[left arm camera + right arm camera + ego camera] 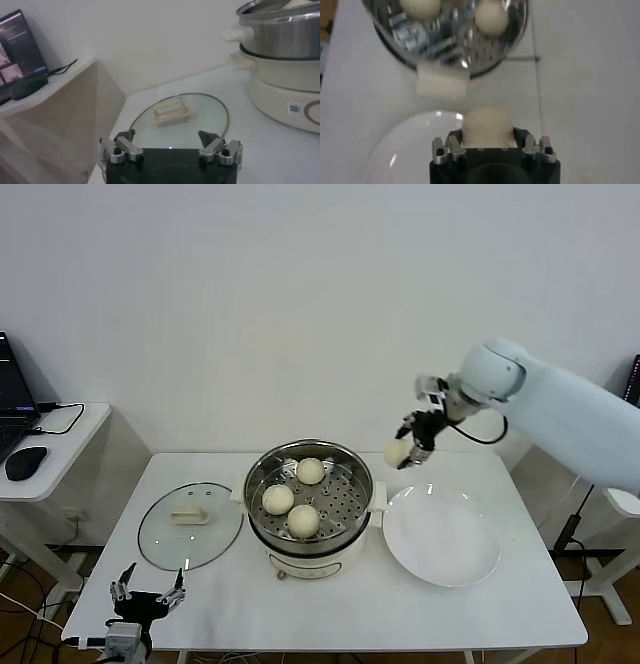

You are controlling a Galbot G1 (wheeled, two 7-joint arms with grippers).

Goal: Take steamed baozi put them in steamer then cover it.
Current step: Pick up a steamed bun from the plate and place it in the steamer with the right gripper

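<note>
Right gripper [410, 450] raised at right-centre of head view, above gap between steamer and plate; fingers closed on fourth small round cream-white bun [397, 453].

Three more cream-white buns [297, 499] lie on perforated tray inside round shiny stainless-steel steamer [262, 474], centre of white desk [330, 609].

Flat white plate [441, 536] bare, right of steamer.

Clear glass lid with cream handle [190, 525] flat on desk, left of steamer.

Left gripper [148, 592] low at lower left, near lid; fingers spread wide, holding nothing.
</note>
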